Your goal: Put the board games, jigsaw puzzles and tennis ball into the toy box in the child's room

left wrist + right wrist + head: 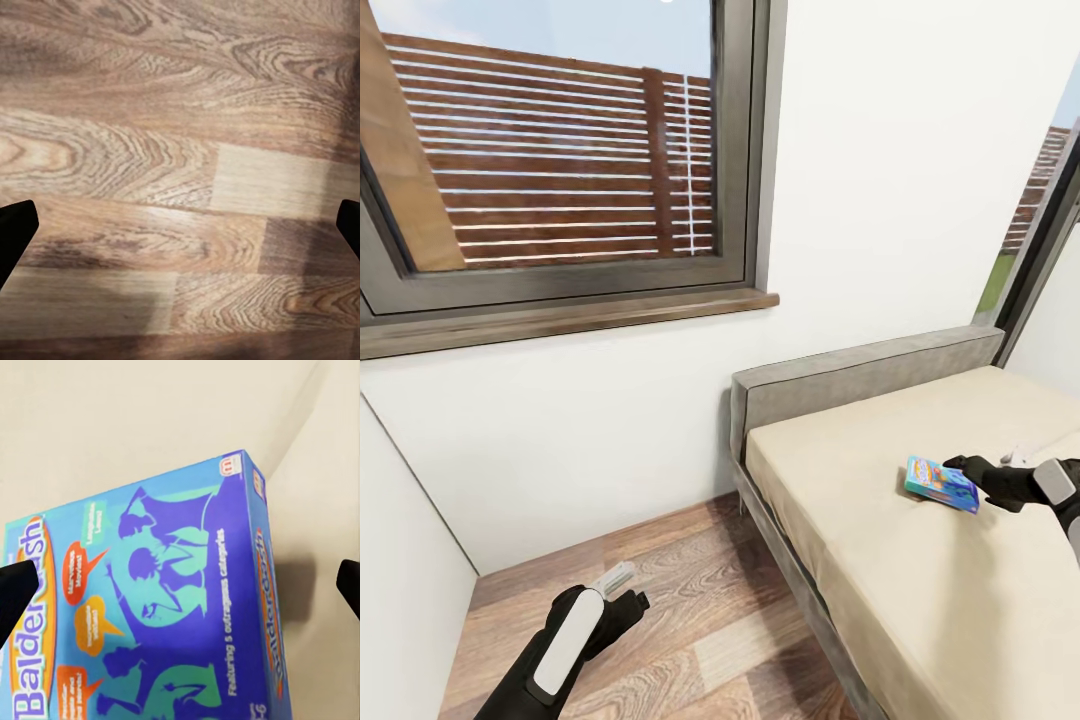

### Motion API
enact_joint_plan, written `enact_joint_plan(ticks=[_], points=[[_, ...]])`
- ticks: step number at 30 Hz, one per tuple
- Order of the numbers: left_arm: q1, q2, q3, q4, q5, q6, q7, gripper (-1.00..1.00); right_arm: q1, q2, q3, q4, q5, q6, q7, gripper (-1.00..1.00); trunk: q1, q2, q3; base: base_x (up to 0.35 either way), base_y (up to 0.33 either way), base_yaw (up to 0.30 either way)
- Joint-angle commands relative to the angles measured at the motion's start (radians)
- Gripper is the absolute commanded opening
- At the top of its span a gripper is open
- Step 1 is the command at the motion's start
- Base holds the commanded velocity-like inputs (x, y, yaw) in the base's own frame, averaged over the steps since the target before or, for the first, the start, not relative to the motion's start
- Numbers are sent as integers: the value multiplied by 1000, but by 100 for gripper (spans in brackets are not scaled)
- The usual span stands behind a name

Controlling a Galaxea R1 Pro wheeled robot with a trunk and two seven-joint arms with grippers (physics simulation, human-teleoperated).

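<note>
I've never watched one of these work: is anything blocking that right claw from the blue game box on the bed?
Nothing visible blocks it. The right gripper is open and right beside the blue game box, which lies alone on the bare bed. In the right wrist view the box sits between the two fingertips with nothing in front.

Black arms w/ white panels, left arm (pixel 565 645), right arm (pixel 1040 485), fingertips seemingly black.

Soft, even daylight came through the window (pixel 550 150) at the far left, leaving the white wall (pixel 880 180) bright, while the head view bent straight lines at its edges, the wood floor (pixel 180 150) looked slightly blurred, and the blue box (pixel 172 607) cast a faint shadow on the bed (pixel 920 560).
</note>
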Motion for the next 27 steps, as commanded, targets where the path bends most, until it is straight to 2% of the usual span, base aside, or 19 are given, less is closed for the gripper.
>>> enact_joint_plan(ticks=[1, 6, 17, 27], points=[[0, 0, -2, -1, 10, 0, 10, 100, 0, 0, -1, -1, -7, 5, -1, 100, 0, 0, -1, 0, 0, 0], [0, 0, -1, -1, 11, 0, 10, 100, 0, 2, -1, -2, -7, 5, 0, 100, 0, 0, 0, 0, 0, 91], [0, -1, -1, -1, 9, -1, 14, 100, 0, 4, -1, -2, -6, 12, 1, 100, 0, 0, 5, 0, 0, 230], [0, 0, 0, -1, 9, -6, 16, 100, 0, 9, 2, 0, -4, 16, 2, 100, 0, 0, 6, 0, 0, 41]])
